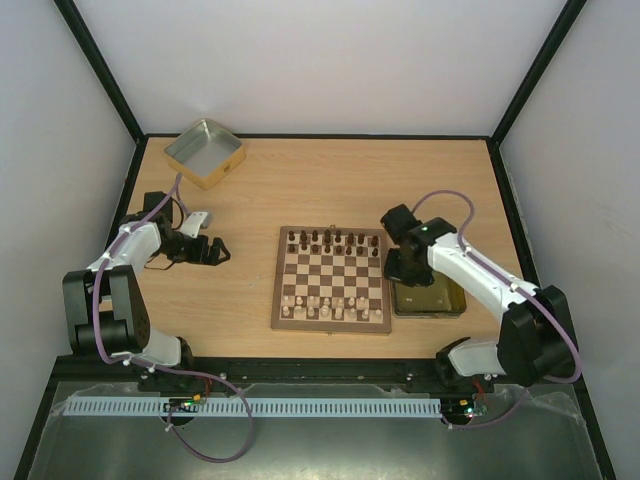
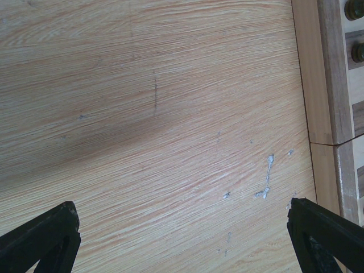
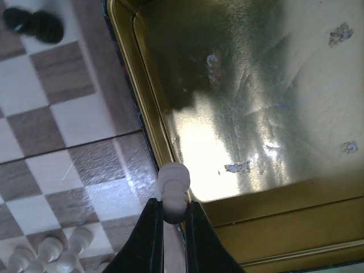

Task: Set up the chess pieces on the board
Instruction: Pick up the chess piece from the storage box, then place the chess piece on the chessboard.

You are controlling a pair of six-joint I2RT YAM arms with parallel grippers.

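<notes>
1. Overhead, a pale wood-grain table (image 1: 250, 200) is seen, closed in by white walls (image 1: 320, 60) with black corner struts (image 1: 100, 70); the board (image 1: 333, 272) lies at its middle.
2. A square tin (image 1: 204, 152) is set at 11 o'clock from the board, and a shallow gilt tray (image 1: 440, 300) is butted against the board's 3 o'clock edge.
3. Dark chess pieces (image 1: 335, 240) are ranked along the board's 12 o'clock side and pale chess pieces (image 1: 330, 303) along its 6 o'clock side. Their kinds cannot be told from above.
4. Part of the tray is hidden under the right arm (image 1: 470, 265). In the left wrist view the board's frame, some squares and two dark pieces are caught, at 3 o'clock.
5. The left gripper (image 2: 183, 207) is spread wide with nothing between its fingers (image 2: 45, 233), over bare table at 9 o'clock from the board.
6. The right gripper (image 3: 170, 210) is pinched on a pale pawn (image 3: 174, 185), whose base stands out at 12 o'clock past the fingertips. The pawn is seen against the tray's rim, just beside the board; its height above them cannot be told.
</notes>
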